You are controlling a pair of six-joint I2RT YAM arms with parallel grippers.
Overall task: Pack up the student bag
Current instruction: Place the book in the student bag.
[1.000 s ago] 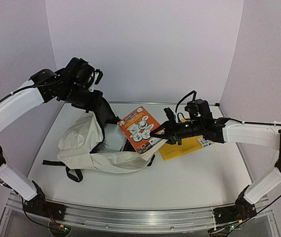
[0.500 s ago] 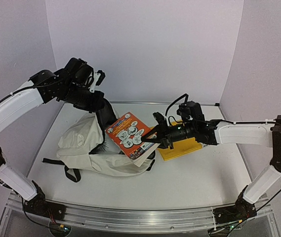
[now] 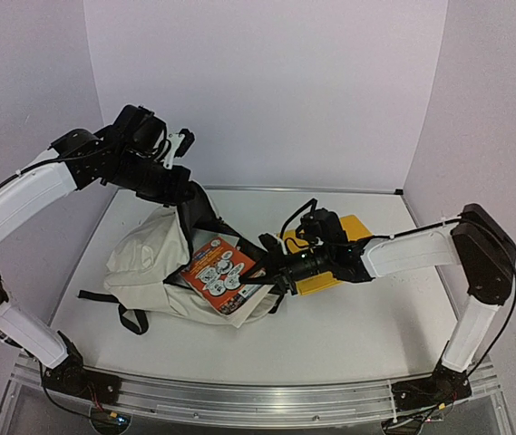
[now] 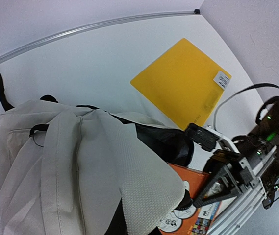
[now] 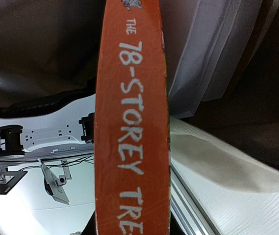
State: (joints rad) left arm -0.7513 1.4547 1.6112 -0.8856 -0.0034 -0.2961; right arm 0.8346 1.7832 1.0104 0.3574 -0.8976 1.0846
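Observation:
The student bag [image 3: 144, 263] is a cream backpack lying at the table's left, and it also shows in the left wrist view [image 4: 41, 156]. My left gripper [image 3: 183, 192] is shut on its upper flap [image 4: 144, 176] and holds the mouth up, so the black lining [image 5: 41, 49] shows. My right gripper [image 3: 272, 270] is shut on an orange book [image 3: 219, 274], which lies tilted partly inside the opening. The book's spine [image 5: 132, 122] fills the right wrist view and hides that gripper's fingers. The fabric covers the left fingers.
A flat yellow book [image 3: 353, 228] lies on the table under my right forearm, to the right of the bag, and shows whole in the left wrist view [image 4: 183, 81]. Black straps [image 3: 117, 308] trail from the bag toward the front left.
My right gripper has carried the orange book leftward and down, from above the right side of the bag into the bag's mouth. The left gripper keeps its hold on the flap, barely moved.

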